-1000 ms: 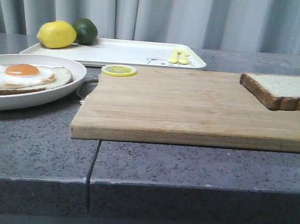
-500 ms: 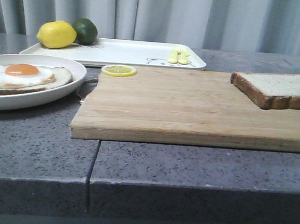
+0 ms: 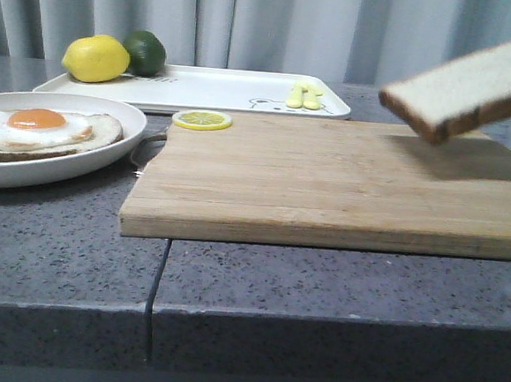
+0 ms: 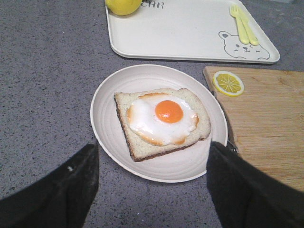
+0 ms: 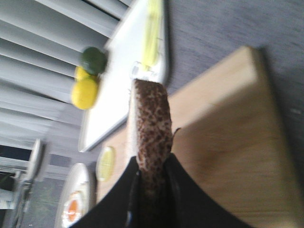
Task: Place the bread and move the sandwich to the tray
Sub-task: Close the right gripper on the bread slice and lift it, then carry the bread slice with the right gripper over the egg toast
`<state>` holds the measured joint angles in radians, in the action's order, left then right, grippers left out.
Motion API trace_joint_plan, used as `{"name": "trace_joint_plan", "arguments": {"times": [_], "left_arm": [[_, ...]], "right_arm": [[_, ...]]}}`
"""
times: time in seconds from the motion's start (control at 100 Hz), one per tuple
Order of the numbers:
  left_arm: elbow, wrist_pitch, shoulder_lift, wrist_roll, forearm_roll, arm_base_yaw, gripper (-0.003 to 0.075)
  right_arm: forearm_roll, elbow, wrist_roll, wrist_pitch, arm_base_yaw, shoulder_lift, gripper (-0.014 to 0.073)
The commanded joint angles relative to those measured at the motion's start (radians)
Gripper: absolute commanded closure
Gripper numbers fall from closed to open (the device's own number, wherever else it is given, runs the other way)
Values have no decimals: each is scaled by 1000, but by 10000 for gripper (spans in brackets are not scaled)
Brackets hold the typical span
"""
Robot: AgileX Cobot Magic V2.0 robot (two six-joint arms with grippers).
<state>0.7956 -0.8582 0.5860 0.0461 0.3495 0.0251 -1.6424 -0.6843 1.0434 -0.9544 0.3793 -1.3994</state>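
One bread [image 3: 465, 88] slice, tilted in the air over the cutting board [image 3: 327, 183], clamped edge-on in the right gripper [image 5: 151, 183]; left gripper [image 4: 152, 183] spread wide near the one sandwich [image 4: 161, 122].
One tray [image 3: 219, 89], one lemon [image 3: 96, 58], one avocado [image 3: 146, 51], one lemon slice [image 3: 203, 120], two yellow utensils [image 3: 304, 95].
Grey speckled stone counter [image 3: 248, 288], pale pleated curtain [image 3: 277, 25] behind.

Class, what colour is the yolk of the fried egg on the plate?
Orange, seen best in the left wrist view: the yolk sits in the white of the egg.
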Motion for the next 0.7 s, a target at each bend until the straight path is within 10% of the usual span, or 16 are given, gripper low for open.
{"name": "trace_joint_plan", "arguments": {"times": [0.0,0.69], "left_arm": [[32,53,10,-6,25,-6,269],[32,53,10,-6,25,-6,269]], "right_arm": [[-99,-28,-20,-68,-44,82,702],[-239,-245,-137,632,-789,159,702]]}}
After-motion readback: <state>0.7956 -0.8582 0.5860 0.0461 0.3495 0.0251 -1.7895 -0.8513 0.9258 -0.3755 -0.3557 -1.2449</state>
